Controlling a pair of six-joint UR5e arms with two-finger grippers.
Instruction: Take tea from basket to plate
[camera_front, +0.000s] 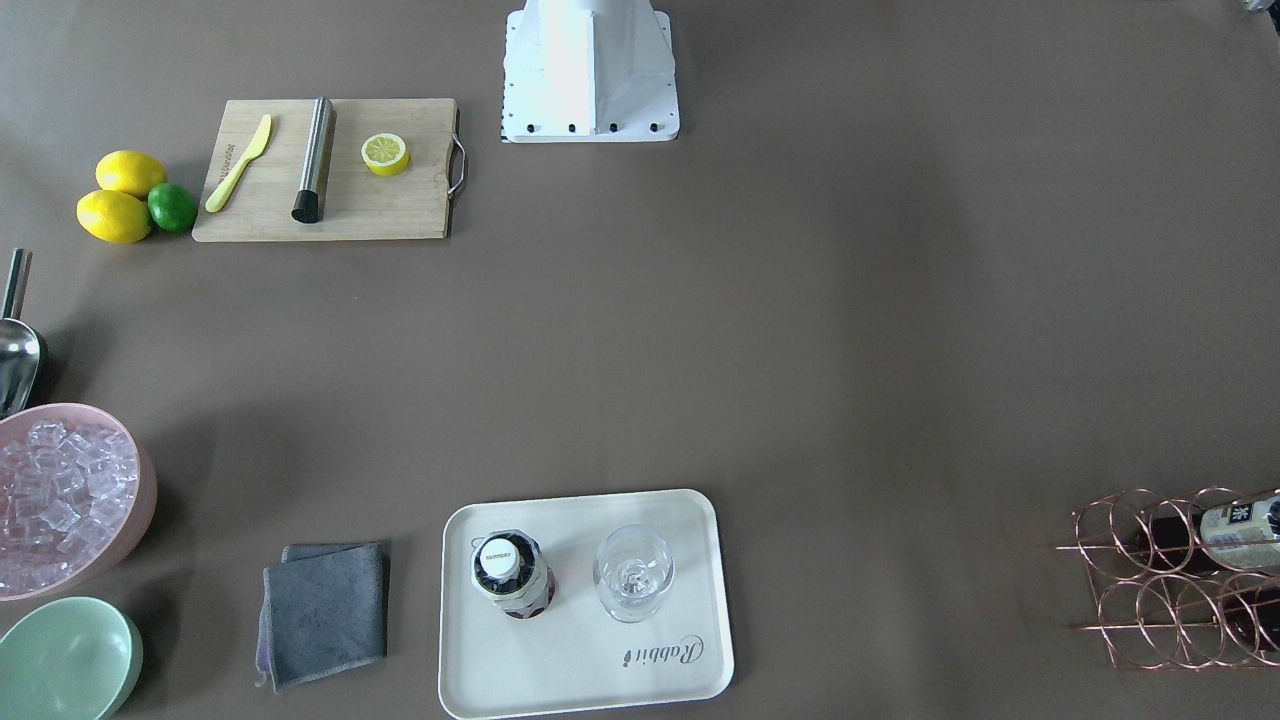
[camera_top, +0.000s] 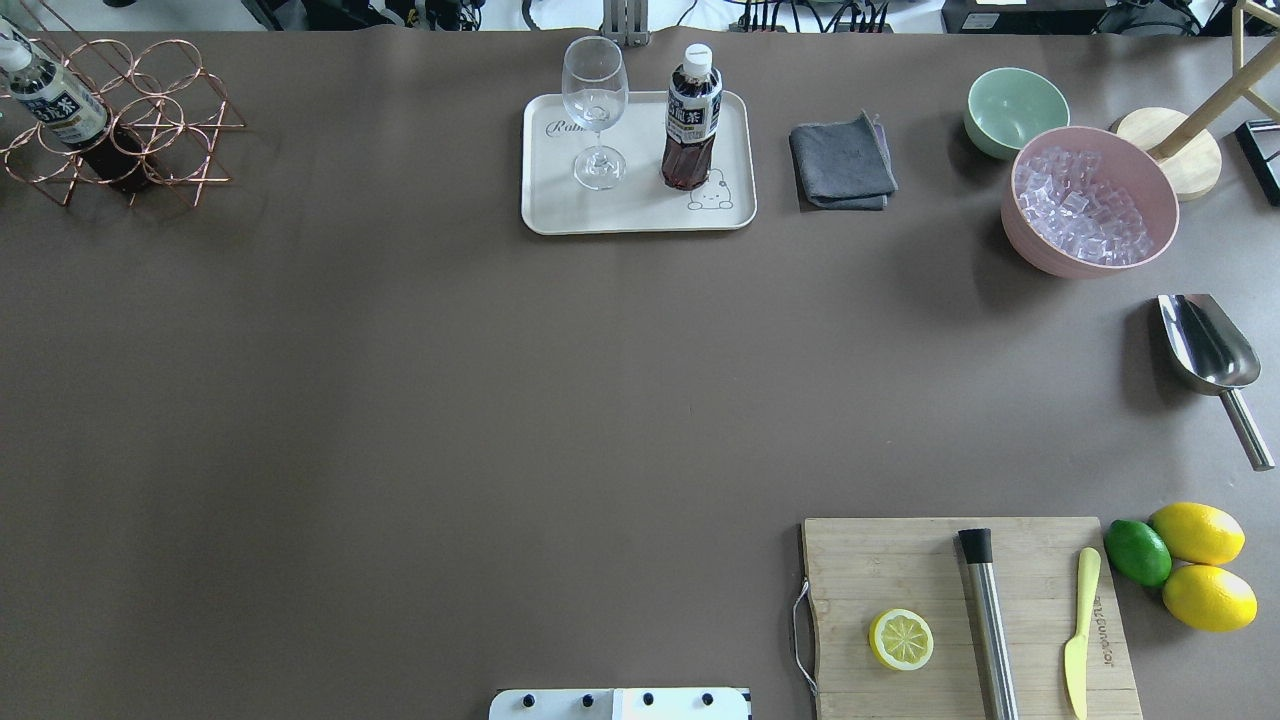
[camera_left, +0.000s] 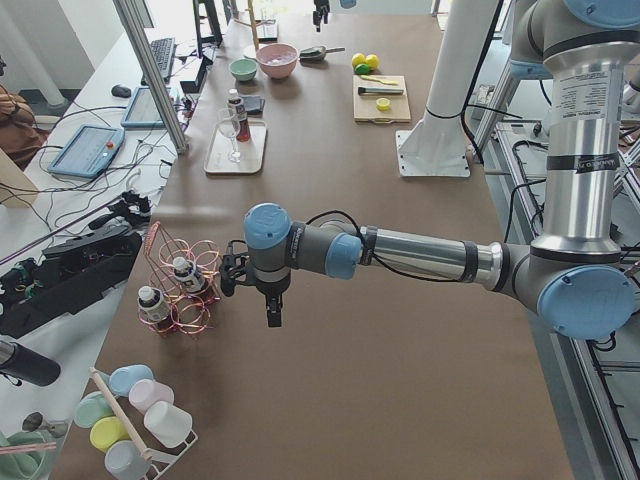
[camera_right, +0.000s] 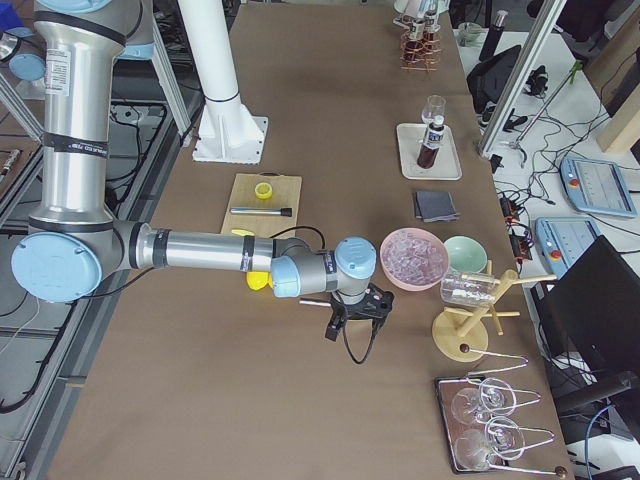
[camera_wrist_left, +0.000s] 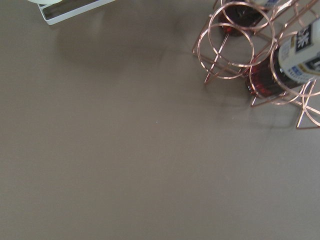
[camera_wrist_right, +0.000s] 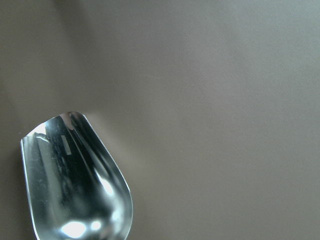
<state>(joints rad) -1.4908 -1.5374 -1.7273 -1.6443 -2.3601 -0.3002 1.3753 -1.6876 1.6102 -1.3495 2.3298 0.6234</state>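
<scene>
Left gripper (camera_left: 231, 274): just beside basket (camera_left: 186, 288); open. Right gripper (camera_right: 373, 300): above the table near metal scoop; open. Tea (camera_top: 690, 130): upright on plate (camera_top: 560, 205), well away from both.

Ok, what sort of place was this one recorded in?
Probably a robotics lab, with the table staged as a drinks station: robot arms, a teach pendant alongside, plus props like tea on the plate and a pink bowl of ice.

A small clear plastic bottle of dark red-brown tea (camera_top: 690, 125), white-capped, stands upright on the cream-white rectangular tray (camera_top: 640, 218) beside its bear drawing; the rose-gold wire basket of ring cells (camera_top: 140, 125) sits well apart at the table's corner; two like bottles (camera_top: 62, 108) lie in its cells.
</scene>
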